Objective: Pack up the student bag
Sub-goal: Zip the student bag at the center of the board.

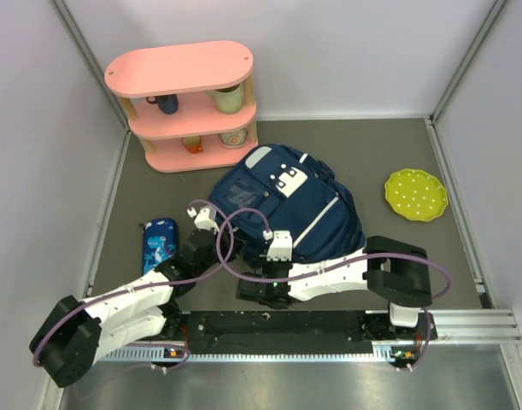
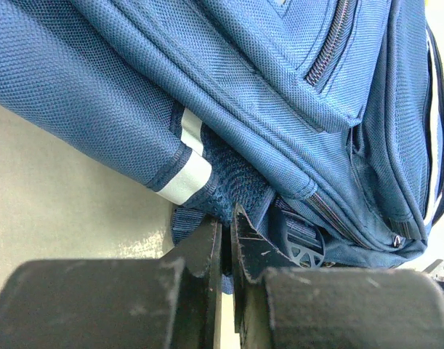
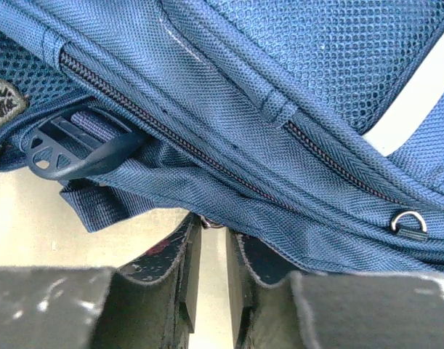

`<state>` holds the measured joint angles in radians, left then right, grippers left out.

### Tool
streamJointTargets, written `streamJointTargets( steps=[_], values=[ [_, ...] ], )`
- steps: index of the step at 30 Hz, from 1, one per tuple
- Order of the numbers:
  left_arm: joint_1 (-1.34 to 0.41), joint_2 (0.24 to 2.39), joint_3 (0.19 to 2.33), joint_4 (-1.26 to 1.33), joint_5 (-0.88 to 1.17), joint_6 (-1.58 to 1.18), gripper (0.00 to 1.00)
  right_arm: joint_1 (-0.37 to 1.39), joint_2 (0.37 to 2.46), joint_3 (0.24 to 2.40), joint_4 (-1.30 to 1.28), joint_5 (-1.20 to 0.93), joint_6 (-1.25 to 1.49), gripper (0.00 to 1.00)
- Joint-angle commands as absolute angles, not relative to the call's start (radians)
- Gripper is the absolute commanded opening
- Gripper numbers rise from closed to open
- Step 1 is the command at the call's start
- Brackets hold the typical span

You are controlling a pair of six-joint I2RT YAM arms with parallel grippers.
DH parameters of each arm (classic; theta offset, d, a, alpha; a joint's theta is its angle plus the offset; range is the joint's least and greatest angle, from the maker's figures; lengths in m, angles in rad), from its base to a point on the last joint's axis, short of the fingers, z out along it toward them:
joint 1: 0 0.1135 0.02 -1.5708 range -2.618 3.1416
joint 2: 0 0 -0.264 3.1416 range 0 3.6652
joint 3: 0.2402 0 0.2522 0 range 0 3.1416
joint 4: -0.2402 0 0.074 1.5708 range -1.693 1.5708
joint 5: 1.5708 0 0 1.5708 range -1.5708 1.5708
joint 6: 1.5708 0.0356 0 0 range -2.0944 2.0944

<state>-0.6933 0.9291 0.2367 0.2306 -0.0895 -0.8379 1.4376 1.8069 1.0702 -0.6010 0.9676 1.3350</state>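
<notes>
Left gripper (image 2: 225, 218): clenching the lower mesh edge of the bag (image 2: 280, 109).
Right gripper (image 3: 213, 227): sitting under the zipper (image 3: 207, 156), jaws nearly together; grasp unclear.

Bright, even light; soft shadow beneath the student bag (image 1: 286, 201); near foregrounds blurred.

both wrist views crop the student bag (image 2: 280, 109) at the top and sides. the left end effector (image 2: 226, 217) buries its tips in a fold of it, so what they pinch is hidden. at the right end effector (image 3: 213, 224) a small metal piece is tucked too far under to name. cups (image 1: 229, 98) on the pink shelf (image 1: 179, 68) sit half behind its boards. the left arm covers the pencil case's (image 1: 158, 243) near end.
</notes>
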Motion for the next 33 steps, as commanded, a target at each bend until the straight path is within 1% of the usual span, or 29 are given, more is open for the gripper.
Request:
streamJointTargets(
  steps=[1,5,9,11,13,14,15,17,18,19,20,24,25,29,33],
  values=[
    [-0.695,0.908,0.287,0.273,-0.043,-0.818,0.00,1.419,1.801,1.108,-0.652,1.025,1.367,0.28],
    [-0.696,0.908,0.288,0.273,-0.040,-0.818,0.00,1.419,1.792,1.108,-0.658,1.032,1.384,0.42],
    [-0.696,0.904,0.293,0.268,-0.035,-0.816,0.00,1.422,1.810,1.126,-0.692,1.043,1.460,0.45],
    [-0.696,0.899,0.296,0.255,-0.037,-0.816,0.00,1.420,1.847,1.170,-0.802,1.058,1.576,0.44],
    [-0.696,0.893,0.295,0.252,-0.037,-0.816,0.00,1.419,1.903,1.245,-0.927,1.087,1.664,0.41],
    [-0.696,0.891,0.293,0.250,-0.037,-0.816,0.00,1.420,1.923,1.268,-1.043,1.097,1.739,0.39],
    [-0.696,0.887,0.290,0.250,-0.037,-0.818,0.00,1.419,1.937,1.288,-1.084,1.109,1.764,0.35],
    [-0.696,0.885,0.288,0.253,-0.031,-0.819,0.00,1.419,1.963,1.316,-1.146,1.117,1.807,0.32],
    [-0.696,0.882,0.287,0.253,-0.029,-0.819,0.00,1.420,1.965,1.318,-1.152,1.115,1.812,0.26],
    [-0.696,0.881,0.285,0.253,-0.029,-0.819,0.00,1.419,1.967,1.313,-1.152,1.114,1.815,0.24],
    [-0.696,0.881,0.285,0.252,-0.029,-0.819,0.00,1.419,1.965,1.310,-1.155,1.115,1.824,0.18],
    [-0.696,0.881,0.285,0.250,-0.028,-0.818,0.00,1.419,1.945,1.286,-1.166,1.115,1.844,0.08],
    [-0.695,0.879,0.285,0.250,-0.029,-0.819,0.00,1.419,1.944,1.282,-1.166,1.117,1.845,0.01],
    [-0.696,0.885,0.291,0.244,-0.043,-0.808,0.00,1.424,1.916,1.269,-1.167,1.108,1.821,0.00],
    [-0.695,0.885,0.304,0.195,-0.092,-0.790,0.00,1.474,1.853,1.235,-1.145,1.109,1.757,0.00]
  ],
)
